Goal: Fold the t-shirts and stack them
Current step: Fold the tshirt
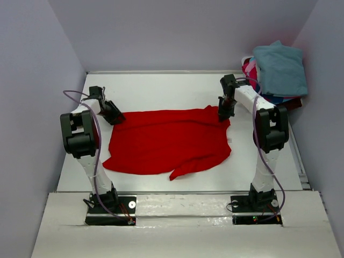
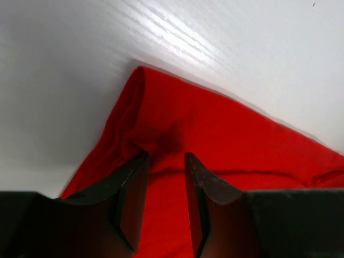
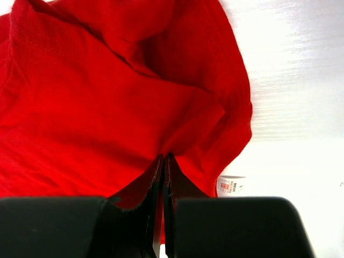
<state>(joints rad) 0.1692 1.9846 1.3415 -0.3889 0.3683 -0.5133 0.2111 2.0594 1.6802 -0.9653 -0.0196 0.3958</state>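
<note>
- red t-shirt (image 1: pixel 166 142): lies spread out, mostly flat but rumpled, in the middle of the white table (image 1: pixel 161 86), between the two arms. one flap trails toward the near edge. we judge it not yet folded.
- right claw (image 3: pixel 163 158): clenched on the shirt's far right corner. the cloth tents up into the closed tips, so we read this as a pinch grip, ready to lift or pull that corner. a small white care label (image 3: pixel 231 185) pokes out just beside the hem.
- left claw (image 2: pixel 165 158): at the far left corner, fingers parted w/ a clear gap, tips down on the cloth where a small ridge bunches up. it looks released. we can't tell if any cloth is caught at the tips.
- why so placed: the claws sit at the two far corners, approx. level w/ each other. we think that suits a two-handed lift, bringing the far edge over toward the near one. the left side prob. needs to close first.
- teal-blue t-shirt (image 1: pixel 279 67): tops a heap at the far right, well apart from the red one, w/ pink cloth (image 1: pixel 249 69) peeking out under it.
</note>
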